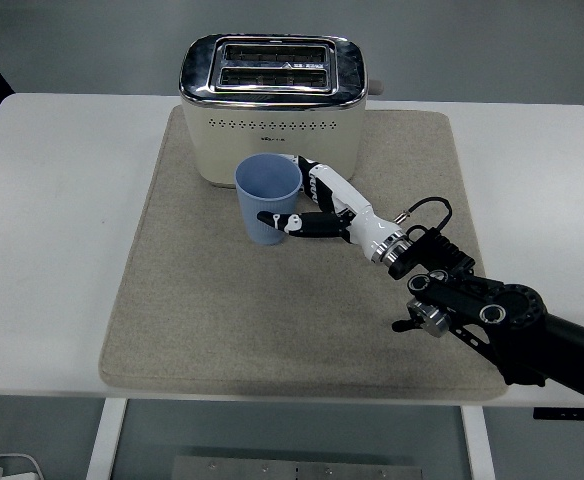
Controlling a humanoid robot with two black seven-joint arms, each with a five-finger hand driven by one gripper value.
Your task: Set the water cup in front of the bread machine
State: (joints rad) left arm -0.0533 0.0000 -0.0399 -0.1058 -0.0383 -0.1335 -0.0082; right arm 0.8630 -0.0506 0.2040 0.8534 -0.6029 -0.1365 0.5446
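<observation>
We look down from above onto a white table (62, 230) with a large beige felt mat (272, 320) laid over its middle. At the far end of the mat stands a cream-coloured two-slot toaster (272, 110) with a shiny chrome top; a small lever sticks out on its right side.

Just in front of the toaster, near its middle, we see a light blue plastic cup (268, 200). It is upright with its open mouth facing up. Its base looks to be down on the mat, though we cannot tell for certain that it rests there.

The robot's right arm (502, 325) comes in from the lower right corner, black and jointed, with a thin cable looping near the wrist. It ends in the right hand (322, 205), white and black, which reaches to the cup's right side. We see its fingers (277, 219) curled around the cup: a dark one crosses the front of the cup wall low down, and others wrap behind the rim on the toaster side. The hand is closed on the cup, holding it.

At the top left corner a dark shape shows past the table edge; we cannot tell what it is. Grey floor surrounds the table, and the table's white legs show below its near edge.
</observation>
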